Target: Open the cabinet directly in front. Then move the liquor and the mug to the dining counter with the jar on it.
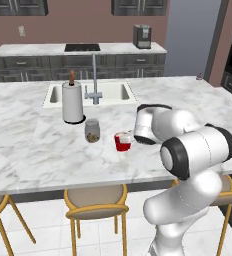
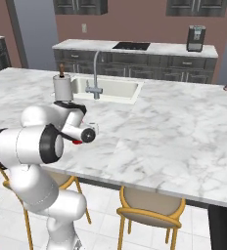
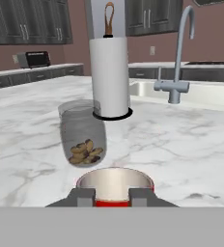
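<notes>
A: Where was the mug (image 1: pixel 122 141)?

B: It stood on the marble tabletop (image 1: pixel 33 145), just beside the jar (image 1: pixel 92 130). The pincer (image 3: pixel 112 198) was at its rim; pinching or loose, I could not tell.

A: The risk?

B: If a finger dragged the rim while backing away, the mug could tip or knock the jar.

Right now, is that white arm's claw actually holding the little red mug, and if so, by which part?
It cannot be told: the gripper sits at the small red mug's near rim, the mug standing on the marble counter.
</notes>
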